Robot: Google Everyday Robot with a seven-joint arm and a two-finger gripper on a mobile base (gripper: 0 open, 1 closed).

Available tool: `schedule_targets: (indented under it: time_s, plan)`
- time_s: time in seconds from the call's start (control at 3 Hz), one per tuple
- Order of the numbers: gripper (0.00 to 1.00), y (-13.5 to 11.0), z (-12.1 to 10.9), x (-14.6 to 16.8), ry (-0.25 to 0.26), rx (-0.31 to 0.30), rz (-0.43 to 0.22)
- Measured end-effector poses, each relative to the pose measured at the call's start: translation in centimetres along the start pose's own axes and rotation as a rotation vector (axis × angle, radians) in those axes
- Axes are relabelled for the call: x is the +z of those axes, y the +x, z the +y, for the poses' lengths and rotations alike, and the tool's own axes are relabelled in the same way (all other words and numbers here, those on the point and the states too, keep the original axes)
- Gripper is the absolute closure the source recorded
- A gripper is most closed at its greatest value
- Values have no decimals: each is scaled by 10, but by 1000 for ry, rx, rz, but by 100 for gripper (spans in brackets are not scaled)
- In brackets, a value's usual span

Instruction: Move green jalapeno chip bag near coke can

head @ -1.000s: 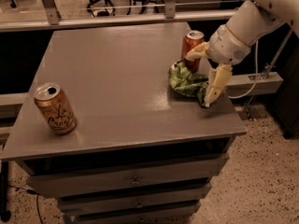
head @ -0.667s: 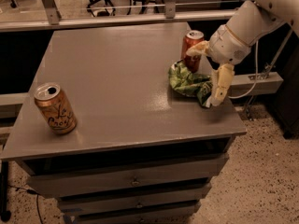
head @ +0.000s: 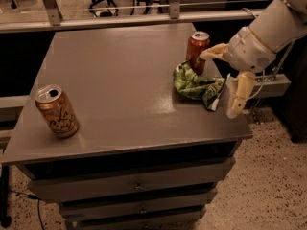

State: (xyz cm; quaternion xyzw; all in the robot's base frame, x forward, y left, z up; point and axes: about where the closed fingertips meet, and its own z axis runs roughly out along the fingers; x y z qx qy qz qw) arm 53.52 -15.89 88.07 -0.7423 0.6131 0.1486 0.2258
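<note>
My one camera looks down on the table [head: 120, 80] from its front, fairly near, facing the far rail [head: 120, 20], my gripper [head: 219, 84] hanging spread at the right edge.

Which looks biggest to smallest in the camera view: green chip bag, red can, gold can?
Largest, about alike: green chip bag and gold can (can sits nearer).
Smallest: coke can.
The open tool hovers beside the bag.

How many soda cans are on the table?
2. The red-orange coke can stands at the back right, behind the crinkly green chip bag by the robot's hand; the tan-gold can sits front left. None seem hidden.
</note>
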Motion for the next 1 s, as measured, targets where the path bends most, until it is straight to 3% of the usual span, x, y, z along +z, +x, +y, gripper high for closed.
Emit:
schedule_targets:
  time_s: [0.33,0.67,1.0]
  plan:
    - [0,11,23,-16,59,85,7]
    - [0,29,39,-32,193,258,-22]
    - [0,45,44,-53,370,410,-100]
